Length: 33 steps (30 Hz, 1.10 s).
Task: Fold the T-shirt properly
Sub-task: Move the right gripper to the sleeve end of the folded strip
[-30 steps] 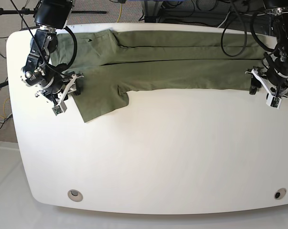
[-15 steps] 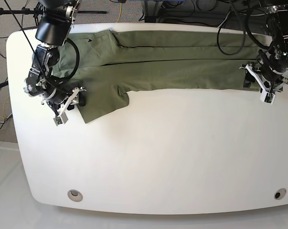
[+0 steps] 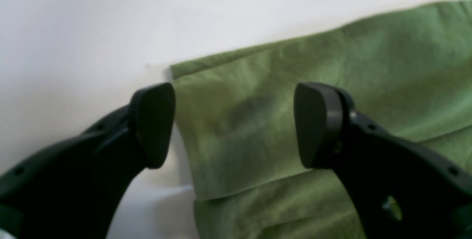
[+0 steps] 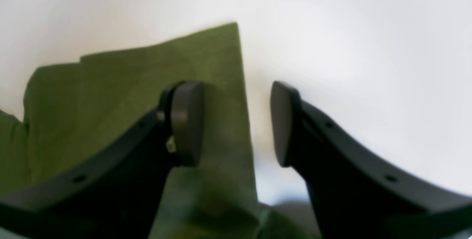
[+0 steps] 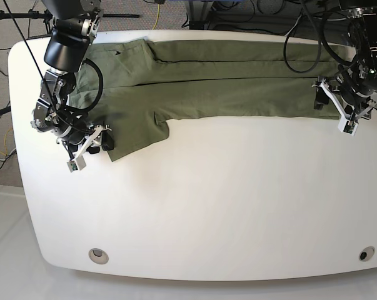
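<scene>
While the T-shirt (image 5: 226, 84) lies folded into a long olive band across the far side of the white table (image 5: 207, 200), both arms hang at its two ends, one at each. From the base view the shirt stretches almost the full width of the table, with a sleeve (image 5: 135, 134) jutting toward the near side at that view's left end. The left gripper (image 5: 340, 106) sits at that view's right end, and its wrist camera shows the black fingers (image 3: 153, 124) spread wide apart over the corner of the cloth, one above bare table, the other above green fabric, nothing caught between them. The right gripper (image 5: 91, 147) sits beside the sleeve's outer edge (at the left of the base view); its jaws stand partly apart, straddling the straight edge of the fabric (image 4: 147, 95), one finger (image 4: 186, 123) over cloth and the other over white table. Whether that finger touches the cloth cannot be told from the blurred wrist picture, but nothing is pinched
</scene>
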Motion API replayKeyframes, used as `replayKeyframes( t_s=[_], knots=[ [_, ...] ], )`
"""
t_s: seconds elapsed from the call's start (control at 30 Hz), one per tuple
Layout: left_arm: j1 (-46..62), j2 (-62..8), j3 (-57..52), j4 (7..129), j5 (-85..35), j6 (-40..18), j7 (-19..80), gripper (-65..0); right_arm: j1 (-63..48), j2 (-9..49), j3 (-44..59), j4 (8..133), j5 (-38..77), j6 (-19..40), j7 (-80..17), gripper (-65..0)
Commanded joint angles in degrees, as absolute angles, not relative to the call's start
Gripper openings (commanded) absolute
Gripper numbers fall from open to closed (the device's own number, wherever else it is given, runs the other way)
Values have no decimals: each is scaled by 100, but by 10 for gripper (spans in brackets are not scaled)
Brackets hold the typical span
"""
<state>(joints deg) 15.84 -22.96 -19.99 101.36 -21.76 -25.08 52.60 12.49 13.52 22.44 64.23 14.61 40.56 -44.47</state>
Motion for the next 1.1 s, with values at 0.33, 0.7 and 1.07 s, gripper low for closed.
replayKeyframes(
  t_s=[0.33,0.7,1.07],
  knots=[
    [1567,-2403,-2040,10268,-2283,-2491,4978,-206,1119,1179,2227,6217,1193,4000,-4820,-366],
    [1591,-2375,-2044,10272,-2299,-2476,4784,-252,996,629,2055,6838,1203,4000,-5003,-423],
    [1583,-2347,-2031,10260,-2303,-2479,4855,-234,890,646,1961,7122,1222,4000,-5203,-405]
  ],
)
